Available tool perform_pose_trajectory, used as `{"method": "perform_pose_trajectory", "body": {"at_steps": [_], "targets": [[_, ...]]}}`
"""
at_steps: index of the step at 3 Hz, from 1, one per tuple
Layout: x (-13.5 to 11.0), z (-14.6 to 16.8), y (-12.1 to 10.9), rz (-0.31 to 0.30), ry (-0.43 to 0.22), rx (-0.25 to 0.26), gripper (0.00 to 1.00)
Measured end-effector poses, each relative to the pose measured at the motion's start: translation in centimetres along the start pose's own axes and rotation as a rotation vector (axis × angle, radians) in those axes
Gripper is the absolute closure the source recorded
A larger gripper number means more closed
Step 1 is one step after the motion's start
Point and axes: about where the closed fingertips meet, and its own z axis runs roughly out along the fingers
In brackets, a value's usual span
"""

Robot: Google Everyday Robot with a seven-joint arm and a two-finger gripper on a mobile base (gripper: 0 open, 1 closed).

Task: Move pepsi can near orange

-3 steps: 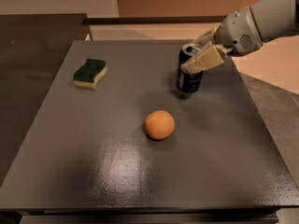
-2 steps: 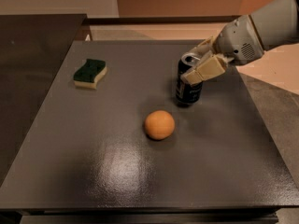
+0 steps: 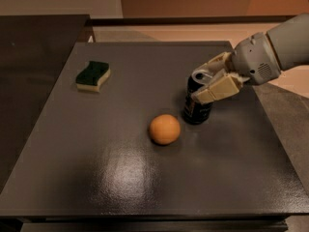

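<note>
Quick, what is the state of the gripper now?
Gripper: closed on the pepsi can, just right of the orange on the table.

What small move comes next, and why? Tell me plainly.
Probably open the gripper and let go: it clasps the pepsi can near its top, and the can appears to stand on the table close beside the orange.
</note>
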Motion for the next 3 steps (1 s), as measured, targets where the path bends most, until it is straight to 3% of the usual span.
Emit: {"method": "perform_pose_trajectory", "body": {"at_steps": [1,3], "targets": [[0.6,0.1,1.1,-0.006,-0.025,-0.018,1.00],[1.5,0.6,2.2,-0.036,-0.022,-0.053,0.59]]}}
